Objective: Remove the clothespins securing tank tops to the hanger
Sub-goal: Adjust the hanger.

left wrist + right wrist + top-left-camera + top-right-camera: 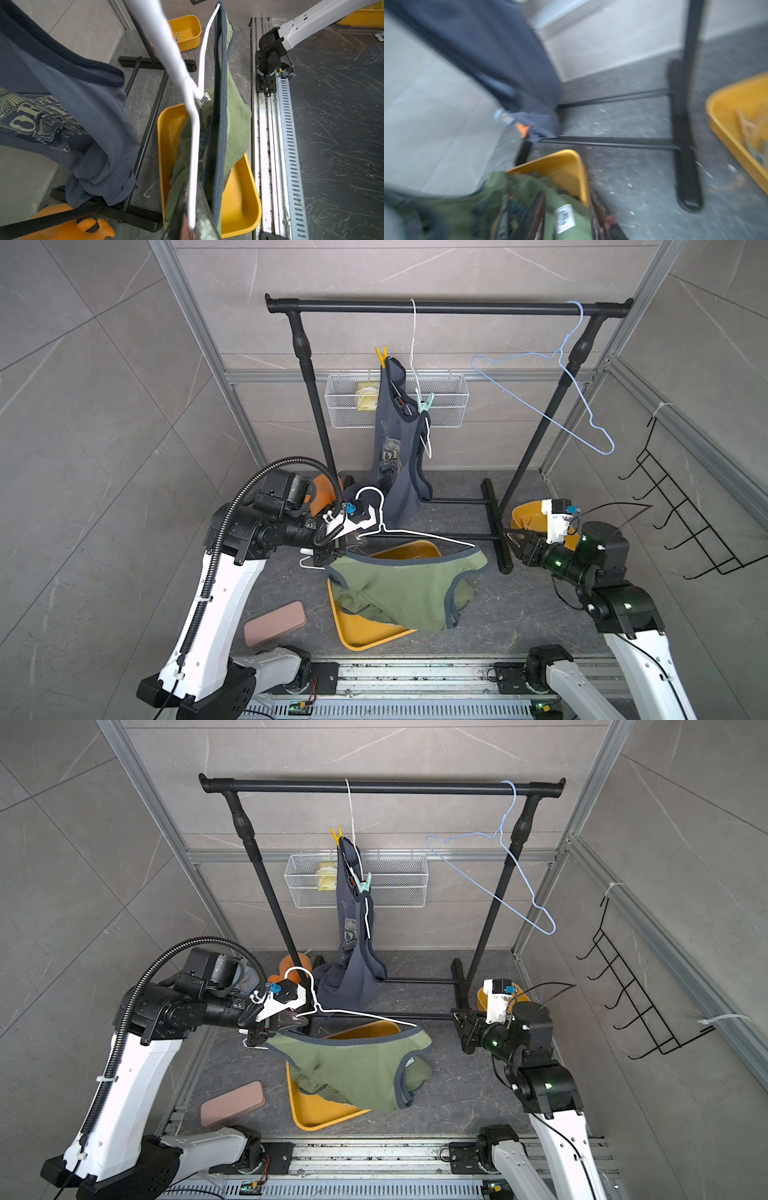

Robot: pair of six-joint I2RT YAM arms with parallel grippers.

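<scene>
Top views both show the left gripper (329, 556) clamped on one end of a white hanger (415, 533), at 9 o'clock of the tray (353, 639). Green top (399, 589) spans that hanger and sags into the tray. Left wrist view: hanger wire (193, 166) runs into the closed jaws, with the green top's dark trim (218, 124) right beside it.

Right gripper (510, 536) sits at 3 o'clock of the tray, jaws apart, nothing between them. It is near the green top's edge, not touching. Rack foot (498, 547) lies at its tip, between it and the tray. Right wrist view is blurred; both fingers (536, 218) show with a gap, green cloth beyond.

Blue top (390, 435) hangs at 12 o'clock on a second hanger (413, 344) hooked over the rack rail (449, 307), its hem pooled on the floor. Yellow pin (381, 355) grips its upper strap, mint pin (426, 403) its lower one.

Bin (524, 517) at 3 o'clock, half hidden by the right wrist, holds tan pins (747, 128), blurred. Blue hanger (582, 406) hangs bare at 1 o'clock. Wire basket (449, 406) is behind the blue top. Pink case (275, 623) lies at 8 o'clock.
</scene>
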